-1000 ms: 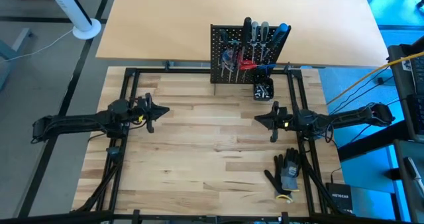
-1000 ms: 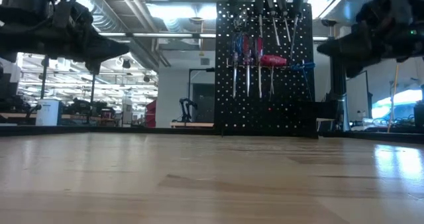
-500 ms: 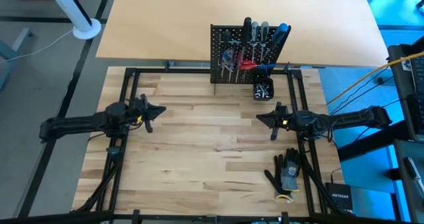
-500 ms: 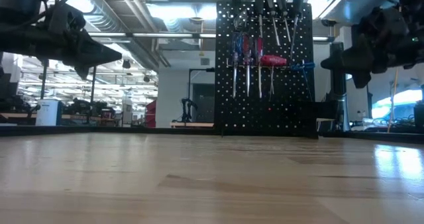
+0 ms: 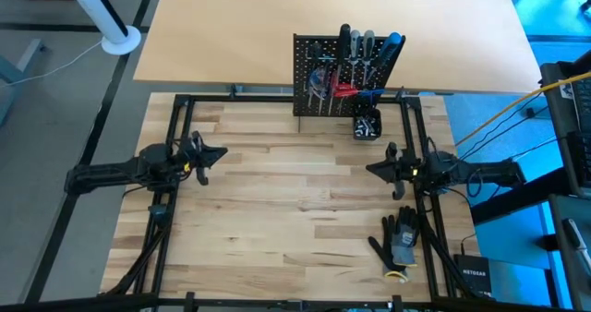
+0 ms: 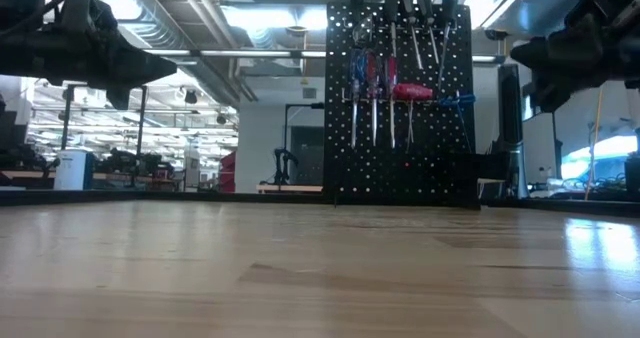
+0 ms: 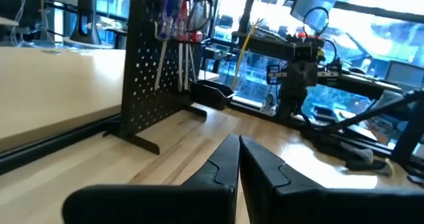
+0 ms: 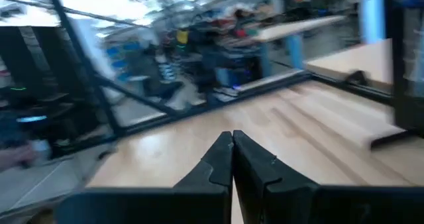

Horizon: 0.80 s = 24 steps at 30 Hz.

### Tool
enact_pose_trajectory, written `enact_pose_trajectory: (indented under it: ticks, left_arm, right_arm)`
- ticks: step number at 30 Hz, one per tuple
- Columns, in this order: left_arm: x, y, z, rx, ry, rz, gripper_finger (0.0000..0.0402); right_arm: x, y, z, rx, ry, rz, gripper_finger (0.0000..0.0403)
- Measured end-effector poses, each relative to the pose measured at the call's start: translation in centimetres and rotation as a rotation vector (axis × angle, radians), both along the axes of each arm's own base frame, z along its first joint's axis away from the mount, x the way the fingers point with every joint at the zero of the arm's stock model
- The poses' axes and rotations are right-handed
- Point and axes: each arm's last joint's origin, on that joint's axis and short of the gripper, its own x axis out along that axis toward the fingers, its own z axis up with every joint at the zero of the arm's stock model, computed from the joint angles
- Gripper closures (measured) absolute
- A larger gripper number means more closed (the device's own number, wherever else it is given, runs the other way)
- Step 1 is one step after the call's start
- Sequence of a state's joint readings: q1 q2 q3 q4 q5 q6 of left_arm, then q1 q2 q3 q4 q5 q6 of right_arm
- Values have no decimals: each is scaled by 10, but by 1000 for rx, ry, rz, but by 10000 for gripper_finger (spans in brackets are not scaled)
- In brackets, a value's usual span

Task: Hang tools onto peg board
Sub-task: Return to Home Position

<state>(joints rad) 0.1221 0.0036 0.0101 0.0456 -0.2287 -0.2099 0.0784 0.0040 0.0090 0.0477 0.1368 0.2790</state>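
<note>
High view: we see left gripper and right gripper closed, empty; screwdrivers on the peg board look light, stiff, best gripped mid-handle.

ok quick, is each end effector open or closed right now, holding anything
left end effector: closed, empty, above the table's left side
right end effector: closed, empty, above the right side

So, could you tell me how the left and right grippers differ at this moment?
The left gripper reaches in from the left of the table, the right gripper from its right. Black gloves lie close to the right gripper; nothing lies near the left gripper. Both are shut, empty and raised off the table, away from the peg board.
</note>
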Motion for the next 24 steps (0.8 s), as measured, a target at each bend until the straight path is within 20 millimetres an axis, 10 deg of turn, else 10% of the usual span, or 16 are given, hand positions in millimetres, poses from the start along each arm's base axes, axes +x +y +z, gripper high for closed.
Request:
enact_pose_trajectory:
  ticks: [24]
  left_arm:
    - [-1,3,1,47,10,131,398]
  right_arm:
    - [1,2,-1,-22,15,58,393]
